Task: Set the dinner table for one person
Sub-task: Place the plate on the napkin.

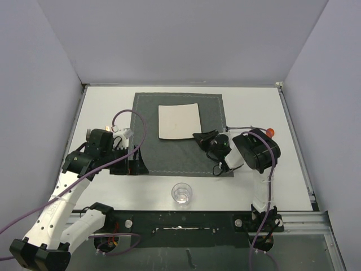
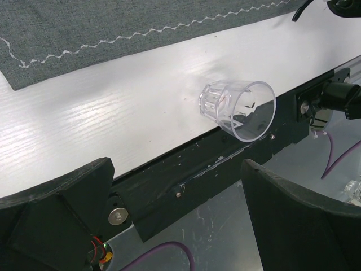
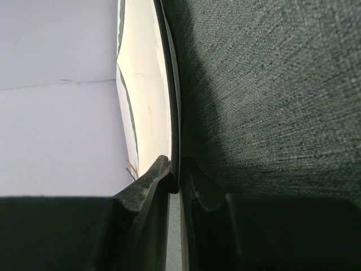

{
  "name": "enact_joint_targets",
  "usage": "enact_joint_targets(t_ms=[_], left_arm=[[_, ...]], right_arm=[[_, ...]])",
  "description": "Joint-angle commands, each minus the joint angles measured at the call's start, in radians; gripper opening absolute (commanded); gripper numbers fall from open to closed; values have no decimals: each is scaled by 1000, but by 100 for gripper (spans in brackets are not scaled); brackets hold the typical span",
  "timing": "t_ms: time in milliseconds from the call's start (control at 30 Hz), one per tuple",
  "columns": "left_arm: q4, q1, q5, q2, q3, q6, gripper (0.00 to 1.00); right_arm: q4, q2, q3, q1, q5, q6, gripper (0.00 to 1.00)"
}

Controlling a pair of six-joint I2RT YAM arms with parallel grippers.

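Note:
The dinner table [image 1: 107,107] is a large white top. A dark grey placemat [image 1: 180,155] lies on its middle, with a small white square plate [image 1: 177,120] on the mat's far part. My right gripper [image 1: 200,137] is at the plate's near right corner. In the right wrist view it [image 3: 176,175] is shut on the plate's thin edge, the plate [image 3: 144,101] to the left and the mat [image 3: 265,101] to the right. My left gripper [image 1: 133,162] is open and empty over the mat's near left corner. It [image 2: 177,169] looks towards a clear glass [image 2: 240,107].
The clear glass [image 1: 181,193] stands upright near the table's front edge, in front of the mat. A small orange thing [image 1: 271,131] sits behind the right arm. Grey walls enclose three sides. The black rail [image 2: 225,152] runs along the front edge.

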Motion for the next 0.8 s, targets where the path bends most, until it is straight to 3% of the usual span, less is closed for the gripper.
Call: enact_joint_targets(t_ms=[0, 767], left_arm=[[43, 7, 20, 0, 7, 6, 98], [51, 13, 31, 2, 0, 4, 98]], right_arm=[[178, 15, 6, 26, 60, 17, 0], [15, -137, 28, 79, 147, -45, 0]])
